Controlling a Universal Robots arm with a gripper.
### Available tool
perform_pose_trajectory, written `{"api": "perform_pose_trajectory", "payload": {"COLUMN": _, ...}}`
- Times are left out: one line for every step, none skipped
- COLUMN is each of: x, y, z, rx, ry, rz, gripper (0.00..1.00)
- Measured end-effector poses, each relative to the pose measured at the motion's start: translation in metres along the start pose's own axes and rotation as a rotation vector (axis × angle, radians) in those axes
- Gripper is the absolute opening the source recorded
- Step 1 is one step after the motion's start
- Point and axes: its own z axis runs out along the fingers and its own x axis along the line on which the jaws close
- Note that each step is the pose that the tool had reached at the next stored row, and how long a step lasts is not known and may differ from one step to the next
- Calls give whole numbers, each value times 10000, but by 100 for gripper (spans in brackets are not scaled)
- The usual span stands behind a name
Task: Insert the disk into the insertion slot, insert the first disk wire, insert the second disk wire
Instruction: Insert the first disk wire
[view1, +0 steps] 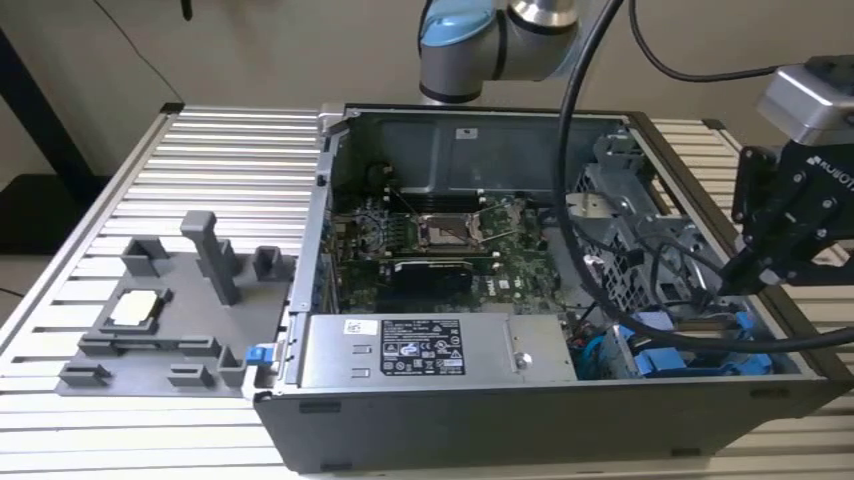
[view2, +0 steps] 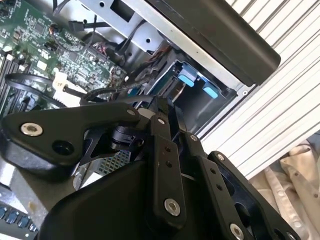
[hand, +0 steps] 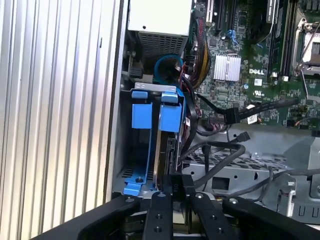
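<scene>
The disk (hand: 164, 150) stands on edge in its blue frame (hand: 171, 117), sunk part way into the insertion slot (hand: 150, 89) of the grey drive cage at the case's front corner. In the first wrist view my gripper (hand: 177, 176) sits right at the disk's near edge, fingers drawn together on the end of a black wire. In the second wrist view the gripper (view2: 161, 104) points into the slot (view2: 200, 107), just short of two blue end tabs (view2: 187, 79). In the exterior view the gripper (view1: 737, 283) hangs over the blue frames (view1: 667, 355) at the exterior view's right. Two loose black wires end in connectors (hand: 231, 116) (hand: 244, 136) beside the cage.
The open computer case (view1: 534, 420) lies on a slatted metal table (view1: 214, 160), with motherboard (view1: 441, 240) and power supply (view1: 414, 350) inside. A second blue frame (hand: 140, 115) fills the neighbouring bay. Cable bundles (view1: 641, 270) cross near the cage. A grey fixture (view1: 174, 310) sits at the exterior view's left.
</scene>
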Motion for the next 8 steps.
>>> {"api": "perform_pose_trajectory", "payload": {"x": 0, "y": -1, "z": 4, "rx": 2, "ry": -3, "rz": 150, "gripper": 19}}
{"api": "perform_pose_trajectory", "payload": {"x": 0, "y": -1, "z": 9, "rx": 5, "ry": -7, "rz": 296, "gripper": 19}}
{"api": "perform_pose_trajectory", "payload": {"x": 1, "y": -1, "z": 14, "rx": 7, "ry": -13, "rz": 446, "gripper": 19}}
{"api": "perform_pose_trajectory", "payload": {"x": 1, "y": -1, "z": 18, "rx": 9, "ry": -17, "rz": 598, "gripper": 19}}
{"api": "perform_pose_trajectory", "payload": {"x": 1, "y": -2, "z": 24, "rx": 12, "ry": -23, "rz": 744, "gripper": 19}}
{"api": "perform_pose_trajectory", "payload": {"x": 1, "y": -1, "z": 29, "rx": 14, "ry": -29, "rz": 865, "gripper": 19}}
{"api": "perform_pose_trajectory", "payload": {"x": 2, "y": -2, "z": 31, "rx": 15, "ry": -38, "rz": 956, "gripper": 19}}
{"api": "perform_pose_trajectory", "payload": {"x": 2, "y": -1, "z": 32, "rx": 16, "ry": -40, "rz": 1002, "gripper": 19}}
